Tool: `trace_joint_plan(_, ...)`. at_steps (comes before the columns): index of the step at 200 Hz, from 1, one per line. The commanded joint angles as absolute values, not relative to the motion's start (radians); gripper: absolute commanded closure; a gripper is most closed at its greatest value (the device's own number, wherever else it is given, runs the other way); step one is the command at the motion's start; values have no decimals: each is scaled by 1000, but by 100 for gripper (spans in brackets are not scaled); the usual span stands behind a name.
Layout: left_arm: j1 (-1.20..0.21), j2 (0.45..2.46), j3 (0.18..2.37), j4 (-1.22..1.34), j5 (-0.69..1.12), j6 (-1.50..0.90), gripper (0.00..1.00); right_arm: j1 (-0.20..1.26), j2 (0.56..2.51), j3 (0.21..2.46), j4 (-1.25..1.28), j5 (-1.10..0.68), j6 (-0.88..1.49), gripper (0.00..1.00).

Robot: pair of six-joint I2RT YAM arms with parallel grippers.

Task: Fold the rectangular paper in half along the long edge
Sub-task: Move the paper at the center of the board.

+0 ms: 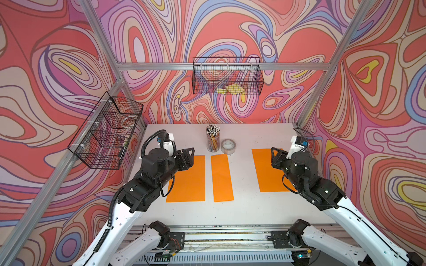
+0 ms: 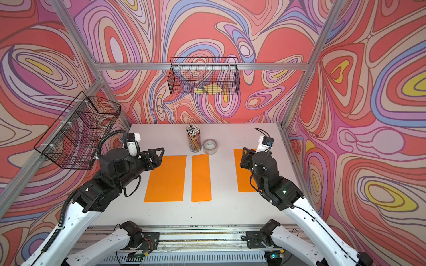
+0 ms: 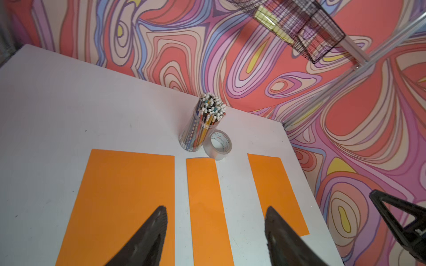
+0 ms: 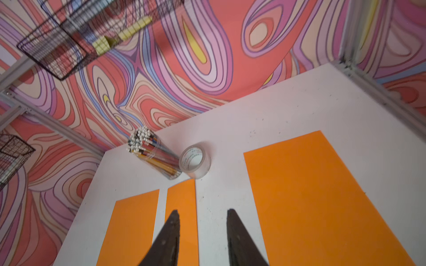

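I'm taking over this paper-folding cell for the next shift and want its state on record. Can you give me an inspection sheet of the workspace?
Surface: white table, flat, a few dark specks.
Job's things: three orange sheets lying flat. The left sheet is wide, the middle sheet is narrow and apparently already folded, and the right sheet is wide and partly hidden by the right arm.
Clutter: pencil cup and tape roll, side by side behind the middle sheet.
End effectors: left end effector open, empty; right end effector open, empty.
Cables: black conduit runs along the left arm.
Surroundings: back basket holding yellow notes; side basket; patterned walls.
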State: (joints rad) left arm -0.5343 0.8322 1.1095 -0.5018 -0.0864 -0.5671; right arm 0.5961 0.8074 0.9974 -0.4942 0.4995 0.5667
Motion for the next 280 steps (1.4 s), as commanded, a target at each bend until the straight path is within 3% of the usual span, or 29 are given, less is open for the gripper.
trace_joint_plan(1, -571, 801, 1101, -314, -78, -462, 20, 593, 704, 1010, -432, 719, 400, 51)
trace_joint_plan(20, -572, 860, 1140, -312, -43, -449, 11, 593, 741, 1083, -543, 805, 347, 40)
trace_joint_plan(57, -596, 989, 1186, -298, 18, -483, 11, 523, 865, 1100, -645, 742, 451, 29)
trace_joint_plan(92, -622, 1012, 1152, -282, 19, -517, 11, 31, 917, 975, -539, 147, 558, 29)
trace_joint_plan(120, -636, 1018, 1123, -279, 10, -538, 12, -55, 1062, 945, -460, 28, 561, 28)
trace_joint_plan(150, -643, 1034, 1085, -270, 25, -569, 11, -251, 1250, 904, -334, -289, 647, 31)
trace_joint_plan(158, -644, 1044, 1078, -270, 27, -575, 11, -274, 1293, 900, -323, -291, 657, 31)
trace_joint_plan(175, -646, 1065, 1063, -234, 43, -584, 12, -287, 1359, 905, -339, -229, 644, 9)
trace_joint_plan(181, -646, 1073, 1062, -232, 45, -588, 11, -297, 1383, 905, -341, -221, 640, 6)
trace_joint_plan(280, -647, 1142, 964, -179, 19, -624, 11, -342, 1636, 897, -276, -249, 568, 7)
